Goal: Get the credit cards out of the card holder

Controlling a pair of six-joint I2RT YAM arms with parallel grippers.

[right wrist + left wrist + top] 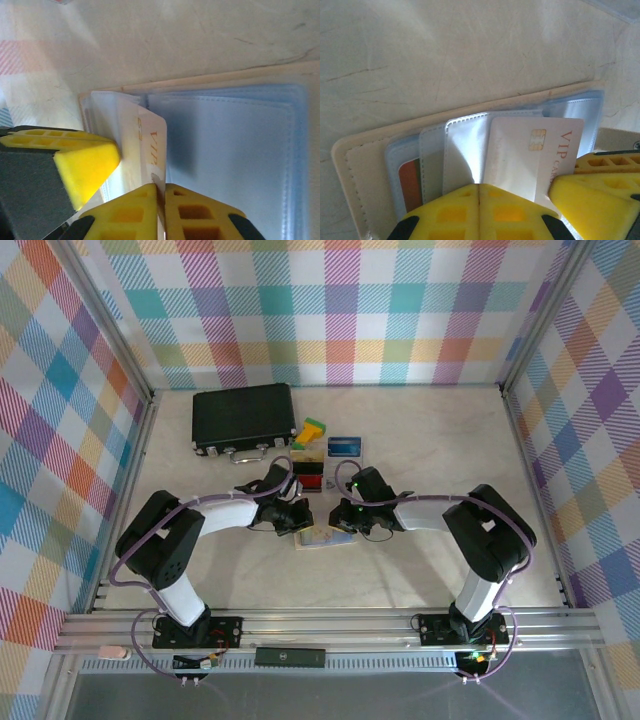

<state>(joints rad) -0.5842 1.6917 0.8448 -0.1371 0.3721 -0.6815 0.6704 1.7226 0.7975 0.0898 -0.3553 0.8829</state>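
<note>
Plaid walls, pale table (440, 450). Top view: holder (318, 539) lies mid-table between both arms, with a blue card (344, 446) and other loose cards (312, 478) out behind it. Left wrist: left fingers (470, 205) are pressed together on the holder's near sleeve edge, and the white card (530, 150) is partly out. Right wrist: right fingers (172, 210) are clamped on that card's edge. Risks: the thin edge grip may slip. The soft sleeve may drag along if the left hold gives. A reddish card (410, 180) in a pocket may snag.
</note>
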